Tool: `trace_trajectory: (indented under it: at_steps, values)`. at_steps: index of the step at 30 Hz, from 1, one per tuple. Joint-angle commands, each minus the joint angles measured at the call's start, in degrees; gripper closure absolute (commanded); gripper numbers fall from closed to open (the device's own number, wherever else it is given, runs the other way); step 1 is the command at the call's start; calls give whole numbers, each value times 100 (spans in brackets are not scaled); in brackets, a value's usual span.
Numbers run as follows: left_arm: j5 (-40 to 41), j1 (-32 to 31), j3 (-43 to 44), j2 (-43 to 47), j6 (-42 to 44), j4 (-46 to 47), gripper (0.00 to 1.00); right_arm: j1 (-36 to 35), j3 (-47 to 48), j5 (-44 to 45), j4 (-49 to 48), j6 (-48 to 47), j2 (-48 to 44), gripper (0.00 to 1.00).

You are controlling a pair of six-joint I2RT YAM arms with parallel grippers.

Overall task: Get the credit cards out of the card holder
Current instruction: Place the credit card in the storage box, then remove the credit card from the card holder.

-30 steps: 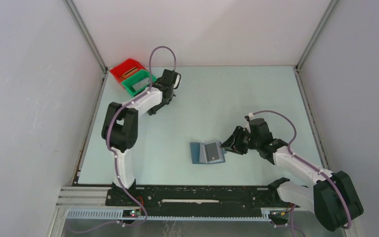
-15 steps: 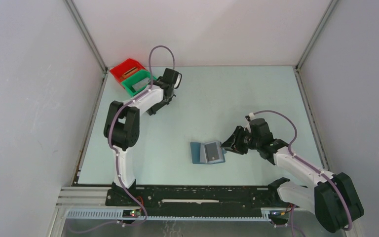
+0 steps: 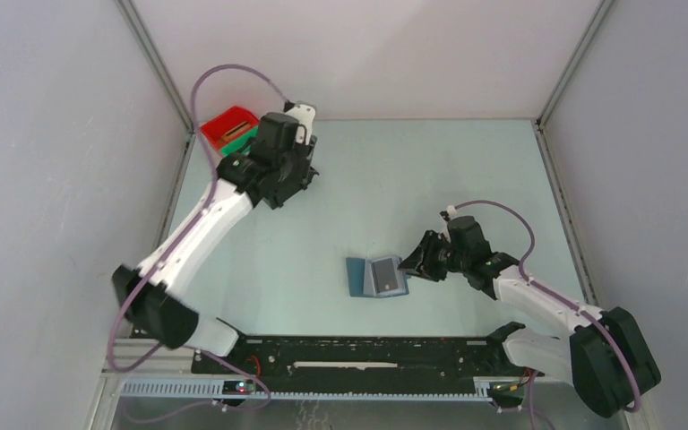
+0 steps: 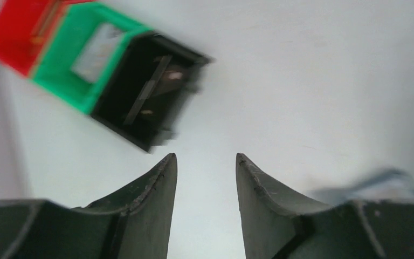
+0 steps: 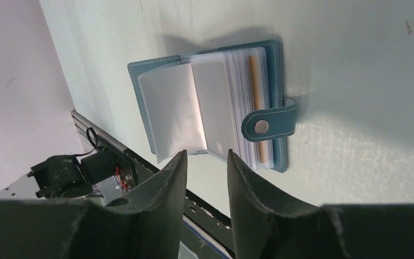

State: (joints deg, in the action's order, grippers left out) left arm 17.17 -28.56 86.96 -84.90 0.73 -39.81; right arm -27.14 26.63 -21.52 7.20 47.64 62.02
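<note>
The blue card holder (image 3: 376,276) lies open near the table's middle. Its clear sleeves and studded strap (image 5: 259,127) show in the right wrist view, with a tan strip (image 5: 253,81) in one sleeve. My right gripper (image 5: 206,155) hovers open and empty just off the card holder's (image 5: 210,102) edge, and in the top view it (image 3: 409,266) is at the holder's right side. A silvery grey credit card (image 4: 94,46) lies in the green bin (image 4: 59,81), and a dark one (image 4: 148,89) seems to lie in the black bin (image 4: 135,132). My left gripper (image 4: 206,159) is open, empty and raised beside the black bin.
A red bin (image 3: 228,125) sits in the back left corner, joined to the green bin (image 3: 236,143), which my left arm (image 3: 273,157) partly covers. The enclosure walls stand close on the left, and a black rail (image 3: 349,354) runs along the near edge.
My left gripper has opened and lifted away from the black bin, and the left arm has stretched out. The right gripper has barely moved.
</note>
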Motion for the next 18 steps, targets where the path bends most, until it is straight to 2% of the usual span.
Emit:
trace_trajectory:
  at_steps: [1, 4, 7, 9, 12, 18]
  values:
    - [-2295, -141, -1026, 662, -1841, 442, 49, -124, 238, 126, -333, -42, 262, 59]
    - [-3223, -315, -1857, 921, -2816, 1327, 48, -134, 292, 138, -444, -81, 488, 61]
    - [-3864, -701, -2802, 976, -3834, 2625, 48, -134, 343, 148, -541, -146, 733, 61]
    - [-3871, -1023, -3069, 828, -4238, 3143, 48, -138, 389, 112, -612, -179, 894, 62]
    - [-3872, -1380, -3329, 554, -4412, 3769, 48, -133, 412, 75, -667, -151, 1051, 63]
    - [-4170, -1432, -3926, -5, -4977, 4954, 48, -112, 468, 86, -808, -219, 1212, 65]
